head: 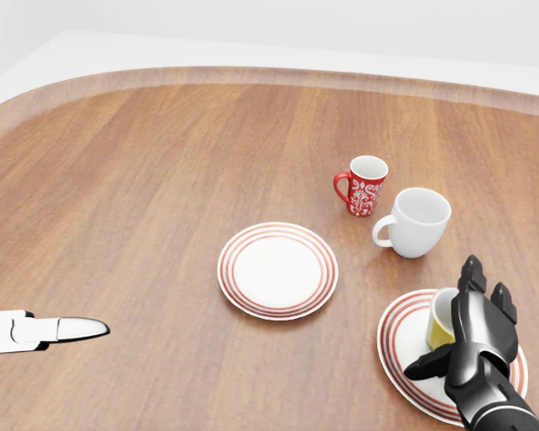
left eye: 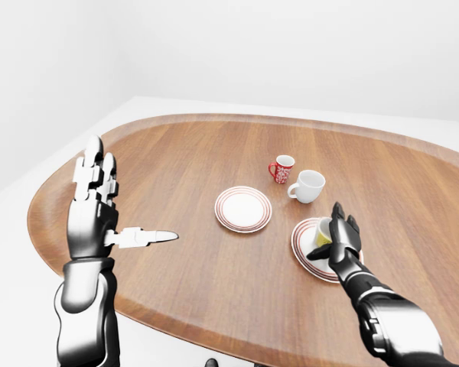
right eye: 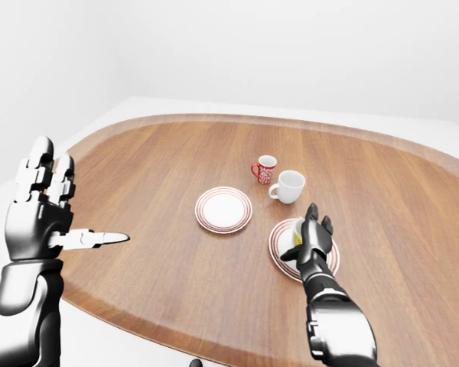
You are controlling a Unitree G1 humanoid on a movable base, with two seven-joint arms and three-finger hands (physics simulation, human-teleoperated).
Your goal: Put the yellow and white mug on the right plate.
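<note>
Right arm glossy dark-grey metal, left arm white with black joints, segmented shells with bright highlights. Left hand (left eye: 99, 206): silver-grey palm block, white boxy finger segments, one white pointed thumb. Right hand (head: 474, 337): near-black, chunky jointed fingers, ribbed cuff at wrist. No visible cables or markings.
</note>
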